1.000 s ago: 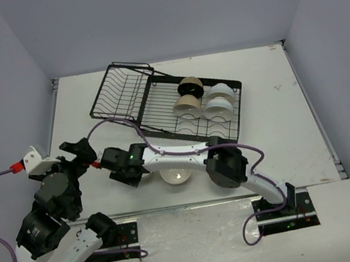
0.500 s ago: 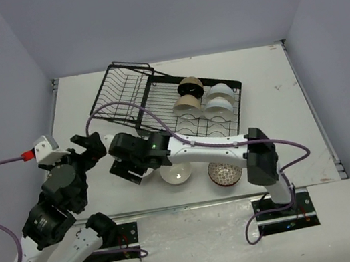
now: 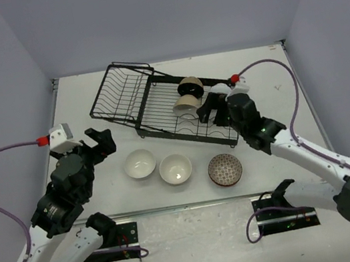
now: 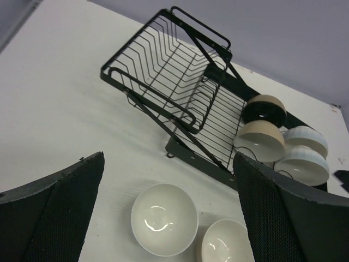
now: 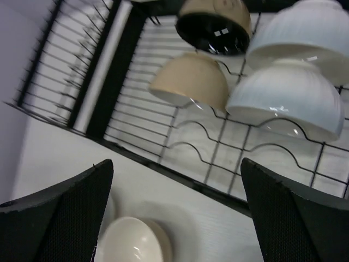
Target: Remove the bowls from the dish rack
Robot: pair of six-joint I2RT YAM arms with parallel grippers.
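- Four of the bowls are sitting on edge in the flat ridged half of the dish rack. There's a black-inside bowl, a beige bowl just in front of it, and next to those a far white bowl and a near white bowl.
- Three more are standing upright on the counter along the rack's near edge: a white bowl, a cream bowl and a patterned bowl. So we're guessing we're not quite halfway.
- The right gripper is hovering over the rack's near right corner, jaws spread wide with nothing in them. Looks like we're lining up on the near white bowl.
- We're thinking one finger goes inside the rim and one outside. Then we're lifting straight up off the wavy ridge before pulling back, so the wire isn't snagging it.
- We're watching the beige bowl right beside it, since a sideways swing could be knocking it over.
- The left gripper is hanging over the counter left of the rack, jaws wide and empty too. It's well out of the way there.
- For the drop, we're eyeing the bare counter right of the patterned bowl.
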